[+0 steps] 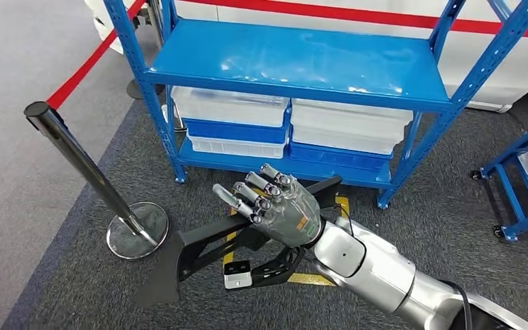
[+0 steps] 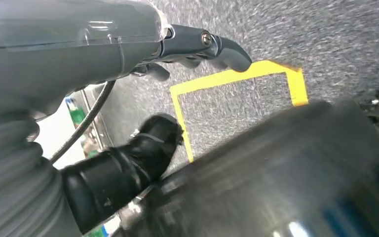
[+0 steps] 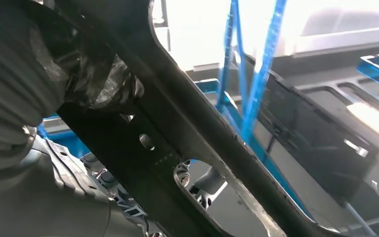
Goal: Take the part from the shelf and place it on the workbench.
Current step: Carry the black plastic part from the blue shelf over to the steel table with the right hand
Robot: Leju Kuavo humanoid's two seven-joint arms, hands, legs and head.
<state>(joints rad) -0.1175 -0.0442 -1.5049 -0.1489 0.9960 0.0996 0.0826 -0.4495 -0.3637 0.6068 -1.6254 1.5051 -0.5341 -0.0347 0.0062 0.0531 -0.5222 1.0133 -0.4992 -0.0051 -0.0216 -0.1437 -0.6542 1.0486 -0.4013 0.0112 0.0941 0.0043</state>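
Note:
The part (image 1: 199, 244) is a long black flat bracket with cut-outs. It hangs over the grey carpet in front of the blue shelf (image 1: 295, 62). My right hand (image 1: 278, 206) grips it near its middle, fingers stretched over the top. In the right wrist view the part (image 3: 177, 128) runs diagonally close to the camera, with my dark thumb (image 3: 96, 84) pressed against it. My left hand (image 2: 79, 44) hangs above the floor and holds nothing; its fingers (image 2: 222, 47) point down.
White and blue bins (image 1: 234, 106) fill the shelf's lower level. A metal stanchion (image 1: 75, 151) with a round base (image 1: 137, 230) stands to the left, carrying a red belt (image 1: 89, 62). Yellow tape (image 2: 237, 79) marks a square on the carpet. A blue wheeled rack (image 1: 522, 172) stands at right.

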